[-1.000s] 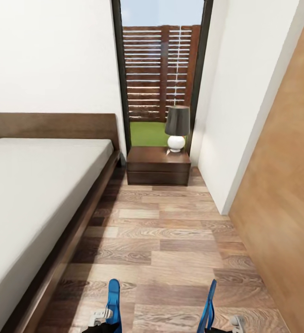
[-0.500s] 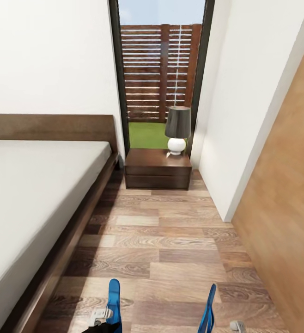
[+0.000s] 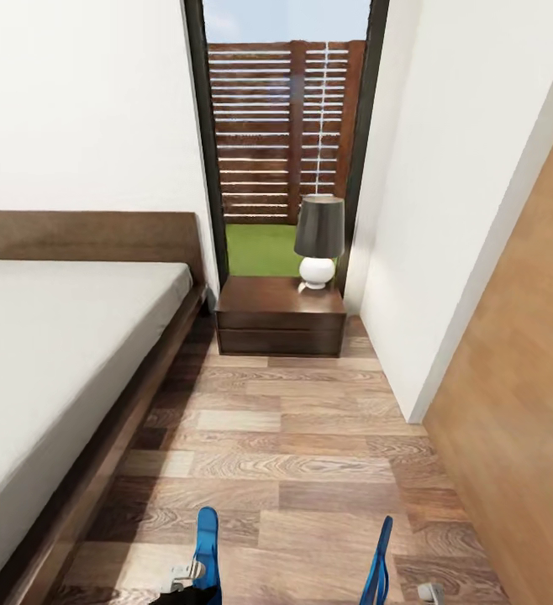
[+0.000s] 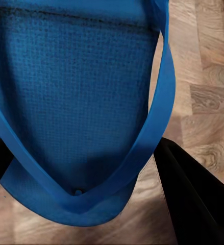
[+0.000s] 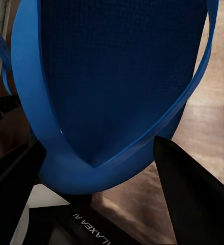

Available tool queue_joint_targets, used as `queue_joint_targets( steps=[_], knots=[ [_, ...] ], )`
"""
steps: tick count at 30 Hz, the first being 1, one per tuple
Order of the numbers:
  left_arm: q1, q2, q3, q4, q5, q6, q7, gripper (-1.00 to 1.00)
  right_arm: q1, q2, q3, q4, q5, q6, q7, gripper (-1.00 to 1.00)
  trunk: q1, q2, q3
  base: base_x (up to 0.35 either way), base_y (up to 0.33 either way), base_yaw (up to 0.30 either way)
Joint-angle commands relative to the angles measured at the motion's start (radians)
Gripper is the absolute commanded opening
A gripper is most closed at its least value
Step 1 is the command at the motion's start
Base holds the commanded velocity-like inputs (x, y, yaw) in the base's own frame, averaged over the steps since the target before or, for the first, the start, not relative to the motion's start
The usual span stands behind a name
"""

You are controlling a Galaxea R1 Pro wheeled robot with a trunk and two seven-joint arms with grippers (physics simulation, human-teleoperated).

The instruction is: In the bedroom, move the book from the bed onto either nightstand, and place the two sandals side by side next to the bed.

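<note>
Though shifted as a whole against a second ago, with nightstand (image 3: 281,296) now further left and lower in the head view and less of bed (image 3: 58,336) in frame, reads as a move of base and camera, not of furniture; seems to be swinging a little rightward while rolling up the aisle; no change in the load itself; left sandal (image 4: 76,102) pinched in left pincer (image 4: 91,189), dark fingers (image 4: 193,204) pressed at either flank of the sole's strap end; right sandal (image 5: 117,76) likewise clamped in right pincer (image 5: 104,178); both carried edge-on and upright, clear of floor (image 3: 293,445), near the lower edge of the head view and well apart from each other; meaning for the task, as a judgement: still in transit, neither sandal set down yet, pairing beside the bed yet to come, book step left for after; plenty of bare planks alongside the bed frame for laying both flat and parallel; around: lamp (image 3: 318,239) with dark shade and white round base standing toward the right rear of the nightstand top, leaving open top in front and to its left; tall window (image 3: 285,126) behind with slatted fence and grass outside; white wall (image 3: 445,210) jutting in on the right, then wooden door (image 3: 520,378) nearer; aisle narrow between bed frame and that wall corner, so little room for turning; nothing lying on the planks ahead.
</note>
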Motion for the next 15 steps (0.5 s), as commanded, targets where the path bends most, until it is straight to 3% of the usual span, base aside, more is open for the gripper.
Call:
queue_joint_targets(
  steps=[1,15],
  knots=[
    [-0.001,0.000,0.008,0.001,-0.001,-0.001,-0.006,-1.00,-0.001,0.000,-0.010,0.000,0.010,-0.004,0.003,-1.00,0.000,0.000,-0.001,0.316,-0.140,0.000],
    [-0.001,0.000,0.008,0.001,-0.001,-0.001,-0.006,-1.00,-0.001,0.000,-0.010,0.000,0.010,-0.004,0.003,-1.00,0.000,0.000,-0.001,0.316,-0.138,0.000]
  ],
)
